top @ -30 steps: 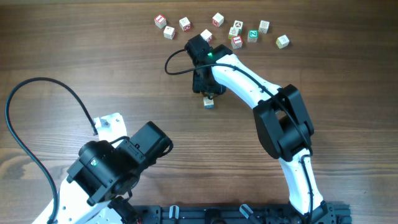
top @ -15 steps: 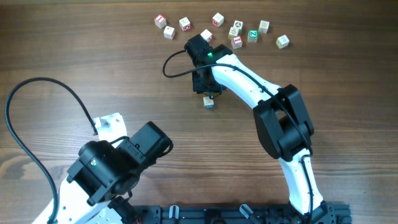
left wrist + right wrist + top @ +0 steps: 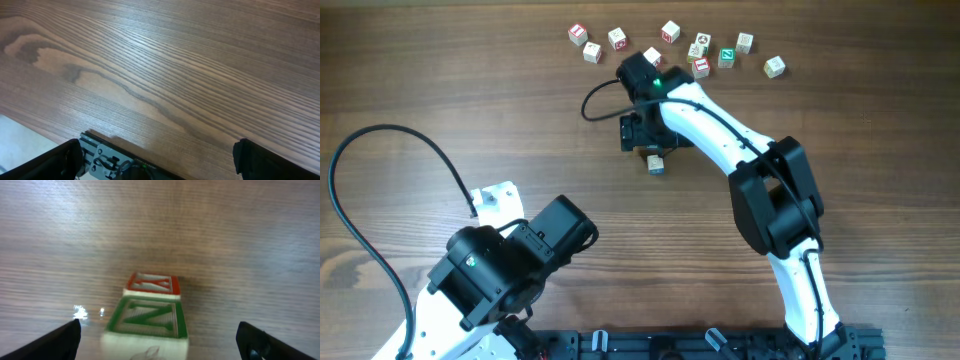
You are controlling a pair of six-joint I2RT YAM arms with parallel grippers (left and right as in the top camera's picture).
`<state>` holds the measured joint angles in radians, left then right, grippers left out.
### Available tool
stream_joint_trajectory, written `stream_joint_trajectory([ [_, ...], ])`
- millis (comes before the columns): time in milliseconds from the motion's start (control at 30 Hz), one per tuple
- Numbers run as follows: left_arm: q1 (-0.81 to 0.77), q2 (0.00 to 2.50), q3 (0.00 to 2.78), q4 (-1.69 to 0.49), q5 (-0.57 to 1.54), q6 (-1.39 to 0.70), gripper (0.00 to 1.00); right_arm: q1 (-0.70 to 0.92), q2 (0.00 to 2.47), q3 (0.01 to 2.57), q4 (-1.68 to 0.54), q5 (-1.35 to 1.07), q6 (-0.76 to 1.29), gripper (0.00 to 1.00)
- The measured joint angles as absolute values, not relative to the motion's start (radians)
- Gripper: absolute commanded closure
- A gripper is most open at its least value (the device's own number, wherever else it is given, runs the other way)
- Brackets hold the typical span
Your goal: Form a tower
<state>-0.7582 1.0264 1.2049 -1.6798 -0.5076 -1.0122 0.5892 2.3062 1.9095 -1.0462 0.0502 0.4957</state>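
The tower (image 3: 655,165) stands on the worktop (image 3: 470,90), just beside the right pincer (image 3: 157,328) on the side nearer the robot's base, as the overhead view shows it. In the right wrist view it sits low in the gap between the two fingers (image 3: 65,339), which stand far apart at the picture's corners. Neither finger touches it, so the right pincer is spread wide and holds nothing.

The tower is two small whitish cubes stacked one on the other. In that blurred view the nearer face has a green frame with a letter, the farther one a red frame, and a pale side face shows below the green. From overhead it is one small square with a bluish face.

The left pincer (image 3: 157,152) is also spread wide, over bare worktop well apart from the tower.
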Motion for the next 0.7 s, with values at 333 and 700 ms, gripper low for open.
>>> stream_joint_trajectory([
  [333, -0.758, 1.026, 1.205, -1.679, -0.508, -1.012, 0.0, 0.593, 2.165, 2.162, -1.525, 0.054, 0.574, 0.0],
  [700, -0.758, 1.026, 1.205, -1.679, -0.508, -1.012, 0.0, 0.733, 2.162, 1.753, -1.12, 0.107, 0.61, 0.01],
])
